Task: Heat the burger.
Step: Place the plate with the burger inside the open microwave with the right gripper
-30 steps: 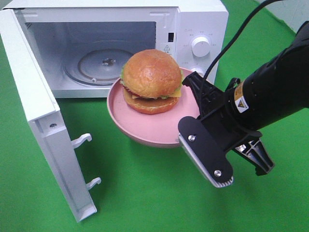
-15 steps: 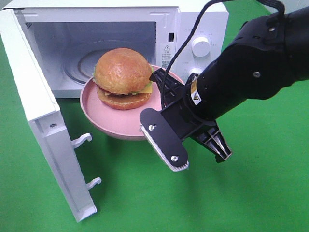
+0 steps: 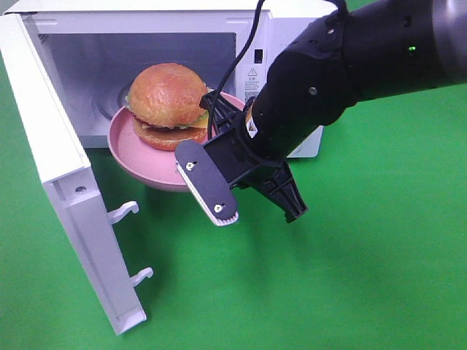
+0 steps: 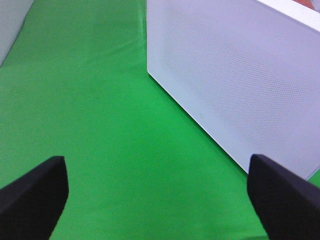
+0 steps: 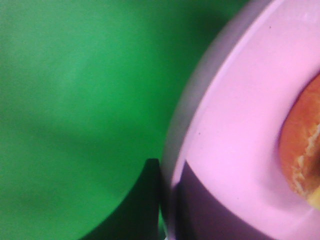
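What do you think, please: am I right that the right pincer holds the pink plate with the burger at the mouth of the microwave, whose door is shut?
Not quite: the door of the microwave is open, swung wide, as the exterior high view shows. The rest holds: the right pincer grips the pink plate, with the burger on it, at the microwave's mouth.

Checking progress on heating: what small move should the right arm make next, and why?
Probably push further in: the right gripper grips the rim of the pink plate, which hangs with the burger at the mouth of the open microwave, not set down.
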